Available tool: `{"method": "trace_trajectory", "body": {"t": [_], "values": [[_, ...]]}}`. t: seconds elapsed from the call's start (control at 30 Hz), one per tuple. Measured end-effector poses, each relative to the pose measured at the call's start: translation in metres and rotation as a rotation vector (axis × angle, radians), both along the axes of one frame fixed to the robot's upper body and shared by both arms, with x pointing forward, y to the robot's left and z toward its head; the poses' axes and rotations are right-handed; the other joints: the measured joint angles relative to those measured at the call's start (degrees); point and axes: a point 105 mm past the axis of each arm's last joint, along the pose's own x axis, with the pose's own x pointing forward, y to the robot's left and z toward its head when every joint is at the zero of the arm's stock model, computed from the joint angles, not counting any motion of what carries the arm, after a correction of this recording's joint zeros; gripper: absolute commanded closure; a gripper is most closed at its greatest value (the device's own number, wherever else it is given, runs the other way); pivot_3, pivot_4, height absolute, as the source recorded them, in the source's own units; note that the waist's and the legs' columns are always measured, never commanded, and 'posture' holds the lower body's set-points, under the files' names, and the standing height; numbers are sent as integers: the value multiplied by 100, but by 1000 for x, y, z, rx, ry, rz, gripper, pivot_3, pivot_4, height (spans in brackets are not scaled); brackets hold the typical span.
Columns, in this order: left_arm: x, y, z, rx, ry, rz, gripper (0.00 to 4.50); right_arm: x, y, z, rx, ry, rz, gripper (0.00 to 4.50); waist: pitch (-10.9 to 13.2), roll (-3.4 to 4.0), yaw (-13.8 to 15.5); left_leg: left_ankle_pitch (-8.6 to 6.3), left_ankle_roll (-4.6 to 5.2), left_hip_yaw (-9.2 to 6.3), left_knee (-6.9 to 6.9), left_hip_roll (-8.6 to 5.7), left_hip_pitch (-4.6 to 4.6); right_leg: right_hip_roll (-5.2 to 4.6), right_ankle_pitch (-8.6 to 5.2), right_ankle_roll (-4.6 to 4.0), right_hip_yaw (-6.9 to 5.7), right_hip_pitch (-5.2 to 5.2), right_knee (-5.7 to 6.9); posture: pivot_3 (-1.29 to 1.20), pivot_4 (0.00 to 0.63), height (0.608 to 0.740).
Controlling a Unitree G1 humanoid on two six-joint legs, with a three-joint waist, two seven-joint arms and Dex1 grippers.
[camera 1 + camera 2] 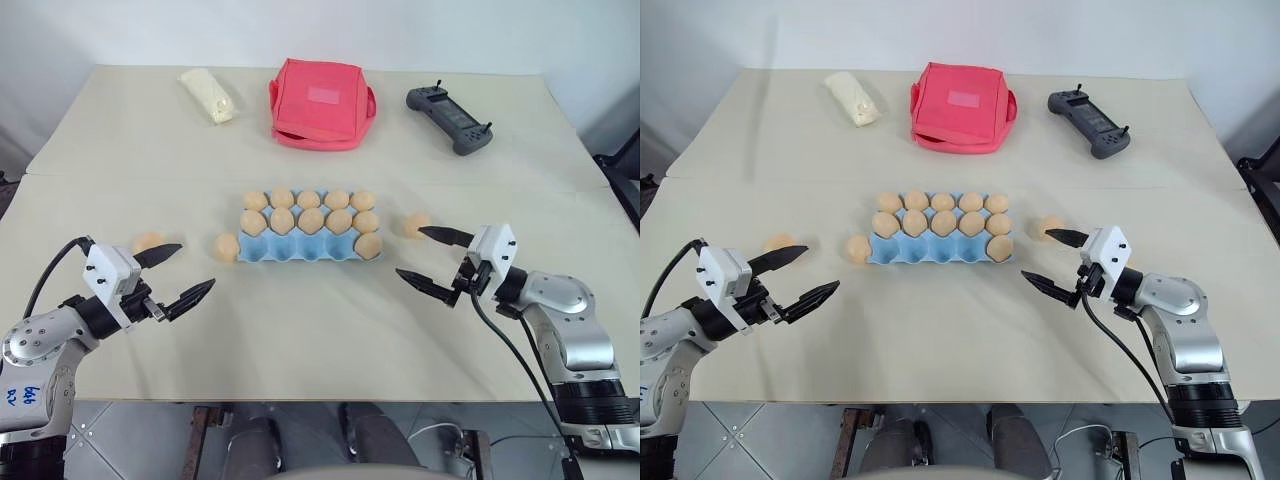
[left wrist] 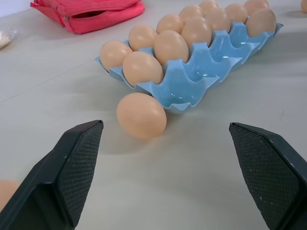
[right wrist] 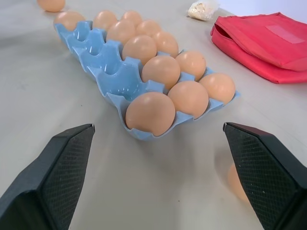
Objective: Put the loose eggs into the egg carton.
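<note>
The light-blue egg carton (image 1: 300, 250) lies mid-table. Its two far rows are full of tan eggs, and one more egg (image 1: 368, 245) sits in the right end cup of the near row. A loose egg (image 1: 227, 247) rests against the carton's left end. A second loose egg (image 1: 148, 242) lies further left, just behind my left gripper (image 1: 196, 268), which is open and empty. A third loose egg (image 1: 417, 224) lies right of the carton, just behind the upper finger of my right gripper (image 1: 409, 252), also open and empty. Both grippers hover level, pointing inward at the carton.
A red fabric pouch (image 1: 320, 103) sits at the back centre, with a white bag (image 1: 208, 95) to its left and a black handheld controller (image 1: 450, 118) to its right. The table's front edge (image 1: 320, 398) runs just below both arms.
</note>
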Motion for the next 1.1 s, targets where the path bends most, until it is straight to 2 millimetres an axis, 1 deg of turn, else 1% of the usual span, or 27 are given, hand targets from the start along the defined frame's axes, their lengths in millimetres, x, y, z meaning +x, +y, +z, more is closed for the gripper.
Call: {"method": "trace_trajectory", "body": {"t": [0.17, 0.23, 0.27, 0.33, 0.4, 0.47, 0.53, 0.67, 0.77, 0.87, 0.97, 1.1], "values": [[2, -2, 3, -2, -8, -9, 15, 1, -3, 0, 7, -5, -26, 0, 0, 0, 2, 0, 0, -1, 2, 0, 0, 0, 0, 0, 0, 0, 1, 0, 150, 740], [4, -9, 5, -16, -8, -43, 15, 0, -12, -1, 23, -5, -82, 0, 0, 0, 17, 0, 0, -1, 3, -1, -3, 0, 0, 0, -5, 1, 2, 0, 150, 740], [4, -13, 5, -24, -3, -62, 15, 0, -20, -1, 35, -6, -122, 0, 0, 0, 32, 0, 1, -1, 3, -1, -3, 0, 0, 0, -8, 1, 2, 0, 150, 740], [7, -24, 5, -33, 5, -107, 15, -4, -41, -2, 56, -13, -229, 0, 1, 1, 69, -2, 4, -1, 2, -5, -10, 0, 0, 1, -11, 1, -1, 0, 150, 740], [6, -35, 2, -26, 17, -162, 15, -11, -62, -7, 64, -6, -328, 0, 1, 1, 71, -6, 4, 0, 2, -4, -11, 1, 0, 1, -10, 1, -5, 0, 150, 740], [4, -49, -3, -12, 35, -229, 15, -21, -83, -16, 64, 12, -432, 0, 1, 1, 67, -8, 1, 3, 1, -6, -11, 2, 0, 1, -9, 1, -6, 0, 150, 740], [2, -59, -8, 10, 50, -280, 15, -30, -99, -24, 79, 21, -520, 0, 1, 1, 56, -9, -2, 5, 1, -9, -9, 4, -1, 1, -8, 1, -8, 0, 150, 740], [-1, -81, -18, 7, 71, -360, 15, -45, -119, -39, 103, 50, -646, 0, 3, 5, -11, -8, -5, 6, 1, -7, 3, 11, -1, 0, 13, 3, -3, 0, 150, 740], [-1, -92, -21, -13, 76, -396, 15, -50, -122, -46, 110, 64, -668, 0, 4, 6, -26, -6, -1, 6, 10, -9, 6, 11, 1, 1, 19, 3, 3, 0, 150, 740], [2, -94, -17, -11, 62, -401, 15, -45, -120, -44, 118, 59, -653, 0, 4, 7, -26, -4, 4, 8, 12, -10, 8, 10, 9, 3, 22, 4, 3, 0, 150, 740], [2, -94, -18, -11, 66, -400, 15, -27, -111, -38, 132, 48, -600, 0, 6, 9, -45, -1, 9, 9, 14, -12, 8, 11, 15, 5, 22, 5, 2, 0, 150, 740], [1, -93, -18, -11, 69, -398, 15, 0, -111, -31, 92, 52, -556, 0, 14, 20, -11, 2, 13, 8, 15, -15, 6, 10, 16, 8, 21, 4, 0, 0, 150, 740]]}}
